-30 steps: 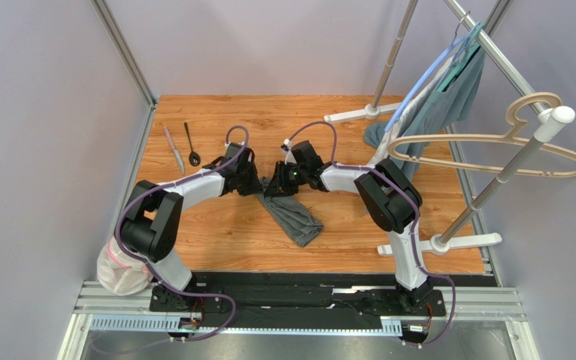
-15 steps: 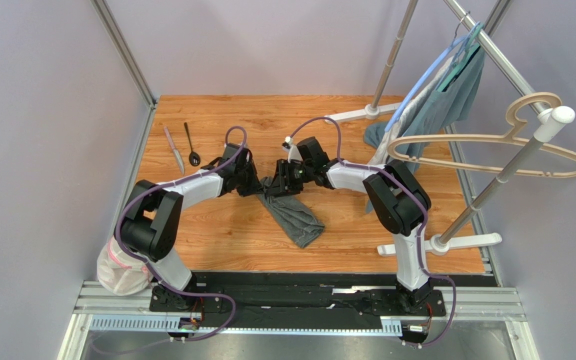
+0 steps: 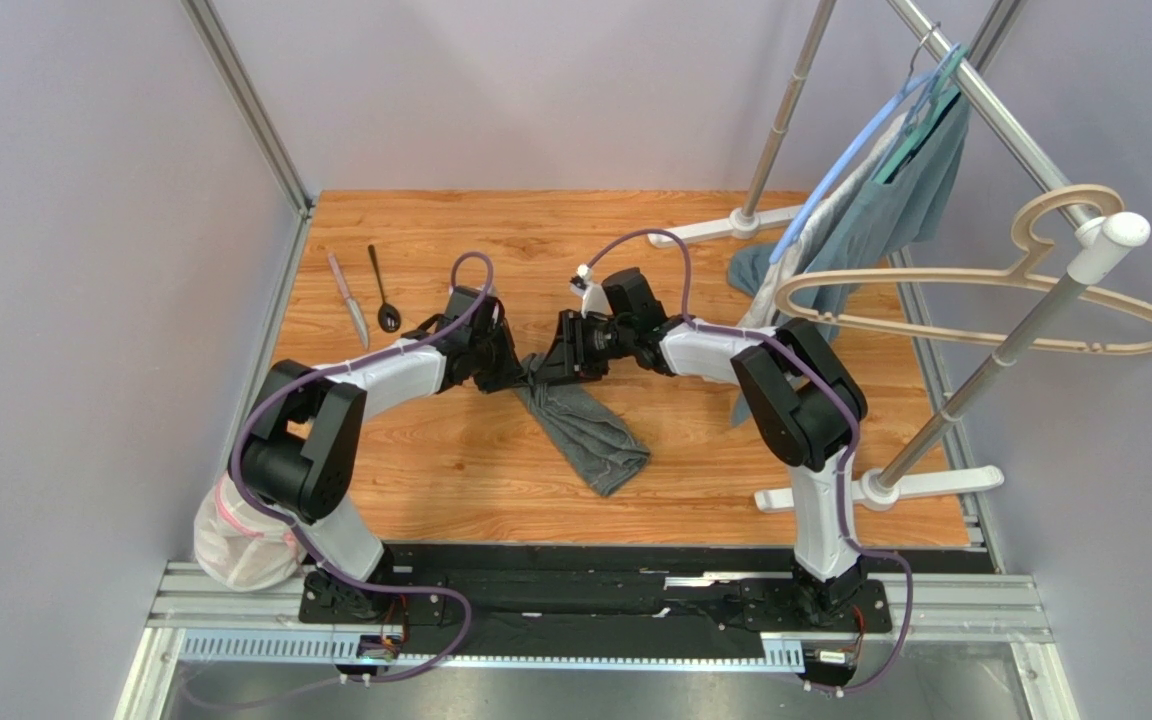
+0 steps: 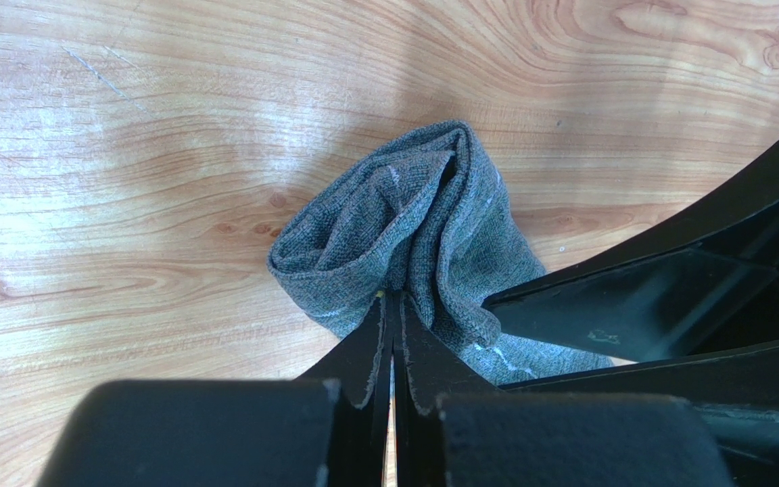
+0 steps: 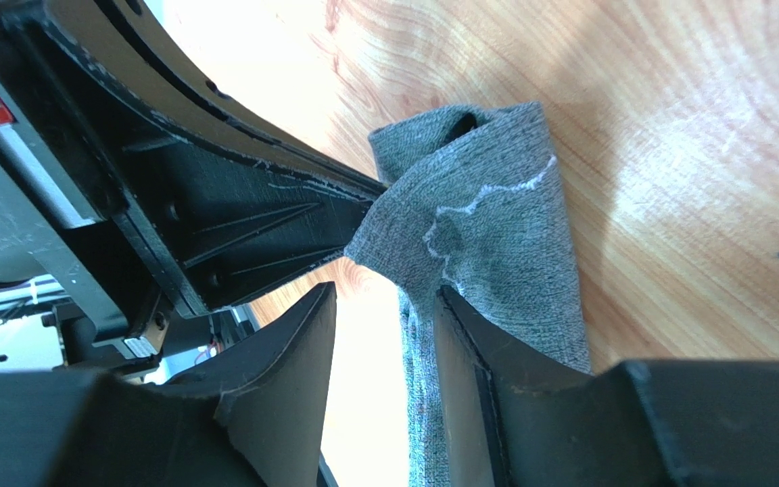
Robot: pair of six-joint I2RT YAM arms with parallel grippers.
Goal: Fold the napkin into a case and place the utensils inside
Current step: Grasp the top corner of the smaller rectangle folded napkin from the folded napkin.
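Observation:
The dark grey napkin [image 3: 597,435] lies bunched in a long strip on the wooden table [image 3: 432,465]. My left gripper [image 3: 519,375] is shut on its far end; in the left wrist view the jaws [image 4: 394,296] pinch a fold of the napkin [image 4: 404,218]. My right gripper [image 3: 557,357] faces it from the right. Its jaws [image 5: 383,294] stand apart, with the napkin [image 5: 495,223] hanging against the inner face of one finger [image 5: 465,355]. The silver-grey knife [image 3: 349,302] and the black spoon [image 3: 384,293] lie side by side at the far left.
A clothes rack stands at the right with a teal-grey garment [image 3: 913,180] and a beige hanger [image 3: 988,300]. Its white foot [image 3: 883,483] rests on the table's right side. A white mesh bag [image 3: 244,540] sits by the left arm's base.
My right arm has drawn back a little up and to the right, away from the left gripper. The left gripper and the napkin have stayed in place.

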